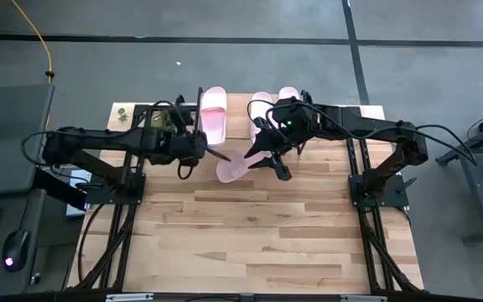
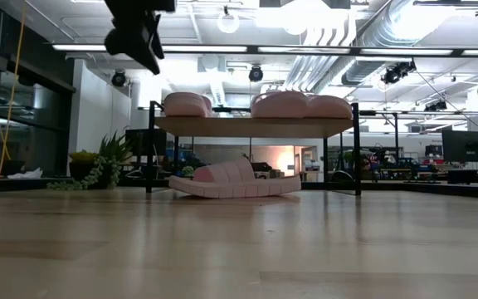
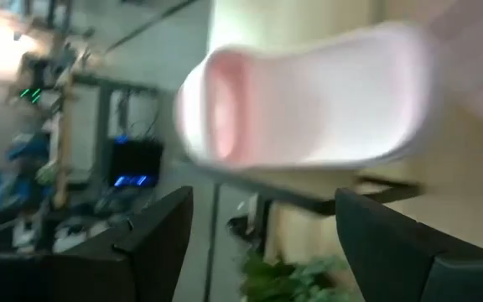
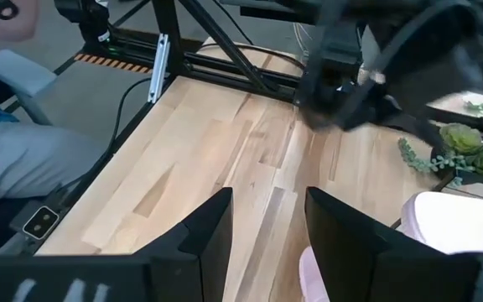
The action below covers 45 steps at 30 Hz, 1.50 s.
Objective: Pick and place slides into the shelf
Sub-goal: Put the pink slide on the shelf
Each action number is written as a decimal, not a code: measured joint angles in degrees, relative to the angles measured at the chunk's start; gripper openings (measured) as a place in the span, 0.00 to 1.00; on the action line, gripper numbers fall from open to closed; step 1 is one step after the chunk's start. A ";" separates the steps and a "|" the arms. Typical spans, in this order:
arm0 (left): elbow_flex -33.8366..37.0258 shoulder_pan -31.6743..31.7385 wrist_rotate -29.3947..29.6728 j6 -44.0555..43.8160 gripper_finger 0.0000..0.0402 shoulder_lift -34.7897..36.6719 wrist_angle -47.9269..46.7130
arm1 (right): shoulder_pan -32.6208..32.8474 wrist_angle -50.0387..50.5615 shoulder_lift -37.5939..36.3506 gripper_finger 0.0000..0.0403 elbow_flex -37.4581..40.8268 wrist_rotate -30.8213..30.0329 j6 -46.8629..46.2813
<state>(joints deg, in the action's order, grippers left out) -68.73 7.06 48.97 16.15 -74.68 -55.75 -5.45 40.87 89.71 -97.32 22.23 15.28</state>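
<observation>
The shelf [image 2: 251, 126] stands at the table's far edge, its wooden top on black legs. Three pale pink slides lie on its top: one at the left [image 1: 214, 115] and two side by side at the right [image 1: 273, 102]. Another slide [image 1: 233, 166] lies sole down on the table in front of the shelf [image 2: 235, 181]. My left gripper [image 1: 220, 156] hangs open to the left of this slide, well above the table, and faces the left slide on the shelf [image 3: 309, 109]. My right gripper [image 1: 278, 170] hangs open just to the right of it, with nothing between its fingers [image 4: 267, 243].
A small green plant [image 1: 171, 118] stands at the shelf's left end. The arms' black frames [image 1: 124, 180] run along both sides of the table. The wide near half of the wooden tabletop [image 1: 250, 243] lies bare. A person's clothes show beyond the table's near edge.
</observation>
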 joint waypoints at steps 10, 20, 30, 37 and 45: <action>0.02 -14.06 -0.02 -5.41 0.64 -1.44 0.39 | 0.44 -1.06 -0.04 0.35 5.43 -0.40 -4.57; 3.41 -21.09 1.83 -8.00 0.46 -3.66 0.71 | 3.92 -9.90 -0.13 0.35 16.39 -2.98 -9.41; 14.77 -20.95 3.80 -5.65 0.46 -5.71 11.32 | 9.07 -18.94 -0.15 0.35 20.64 -8.97 -12.08; 16.30 -20.95 4.67 0.83 0.48 -7.12 22.65 | 12.13 -19.78 -0.15 0.35 20.70 -16.63 -12.93; 16.24 -19.12 2.21 7.54 0.48 -9.70 33.74 | 14.40 -20.55 -0.15 0.35 20.70 -23.35 -13.40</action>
<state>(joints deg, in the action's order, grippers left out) -52.49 -12.06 51.17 23.69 -84.38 -22.01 8.94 20.32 89.56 -76.62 -1.12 1.88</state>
